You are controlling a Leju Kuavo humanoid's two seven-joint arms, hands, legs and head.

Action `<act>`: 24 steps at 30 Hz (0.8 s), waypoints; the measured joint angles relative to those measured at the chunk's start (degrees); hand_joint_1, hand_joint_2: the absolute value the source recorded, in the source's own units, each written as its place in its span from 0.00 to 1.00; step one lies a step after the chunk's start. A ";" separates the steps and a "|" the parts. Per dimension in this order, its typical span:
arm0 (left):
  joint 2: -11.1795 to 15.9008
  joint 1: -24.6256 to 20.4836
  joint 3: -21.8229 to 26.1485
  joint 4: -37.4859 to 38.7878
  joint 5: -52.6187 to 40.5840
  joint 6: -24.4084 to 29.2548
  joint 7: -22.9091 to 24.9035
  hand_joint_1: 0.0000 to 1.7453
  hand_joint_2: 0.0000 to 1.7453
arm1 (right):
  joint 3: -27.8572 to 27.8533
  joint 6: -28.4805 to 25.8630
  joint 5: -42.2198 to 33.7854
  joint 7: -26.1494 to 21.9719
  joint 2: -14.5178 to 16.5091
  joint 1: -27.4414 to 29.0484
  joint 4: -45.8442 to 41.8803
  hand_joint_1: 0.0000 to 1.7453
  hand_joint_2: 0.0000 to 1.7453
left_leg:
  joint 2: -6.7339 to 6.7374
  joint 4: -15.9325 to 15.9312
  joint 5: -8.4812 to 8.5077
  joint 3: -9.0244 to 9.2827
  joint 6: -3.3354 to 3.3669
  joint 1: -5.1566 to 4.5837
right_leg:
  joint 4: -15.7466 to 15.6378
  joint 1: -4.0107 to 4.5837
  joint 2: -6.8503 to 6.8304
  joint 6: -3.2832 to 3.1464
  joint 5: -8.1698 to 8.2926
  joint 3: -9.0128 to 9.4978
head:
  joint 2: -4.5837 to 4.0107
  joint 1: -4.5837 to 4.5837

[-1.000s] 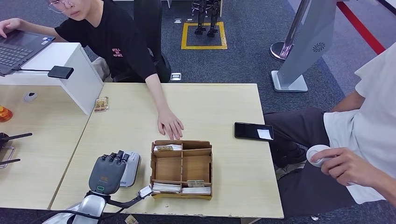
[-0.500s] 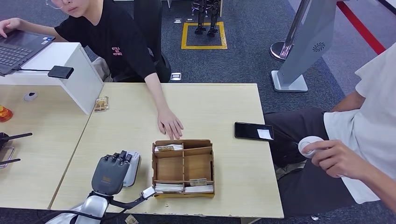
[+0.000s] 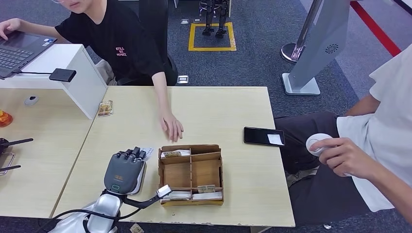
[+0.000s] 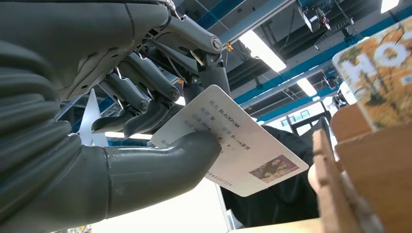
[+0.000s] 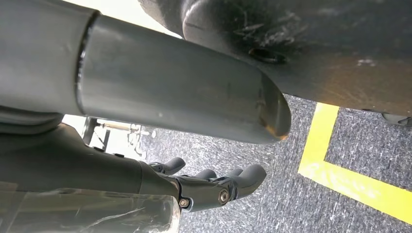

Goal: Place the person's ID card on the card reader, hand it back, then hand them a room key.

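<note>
The left hand [image 3: 126, 171] pinches the ID card [image 4: 238, 145] between thumb and fingers, above the card reader [image 3: 141, 175]. The right hand [image 5: 214, 187] hangs over the carpet, fingers loosely apart, holding nothing

The white plastic ID card [image 4: 233, 141] pinched in the grey left hand [image 4: 121, 126] is showing "BLACKPINK" and smaller unreadable print. The yellow-patterned card [image 4: 379, 73] is bearing large, cut-off white letters.

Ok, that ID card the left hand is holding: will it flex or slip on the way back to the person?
The ID card looks flat and unbent in the left hand, so it is probably stiff plastic. Its face looks smooth, and the thumb pins one end only, so it could slide or pivot if bumped. It seems thin and light, so little grip force should do.
</note>
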 joint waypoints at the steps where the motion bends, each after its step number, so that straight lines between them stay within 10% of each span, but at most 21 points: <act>1: -0.24 -0.14 0.07 0.10 0.00 0.04 -0.11 1.00 1.00 | 0.01 -0.01 0.00 0.00 0.00 0.00 0.00 0.00 0.00 | 0.00 0.00 0.00 0.00 0.00 0.00 | 0.00 0.00 0.00 0.00 0.00 0.00 | 0.00 0.01; 24: -10.22 -5.96 11.74 6.10 0.01 1.15 -9.95 1.00 1.00 | 2.07 -1.40 0.00 0.38 -0.26 -0.23 0.83 0.00 0.00 | 0.08 0.01 0.01 -0.03 0.00 0.00 | 0.00 0.00 0.09 0.01 0.03 -0.06 | 0.00 -0.01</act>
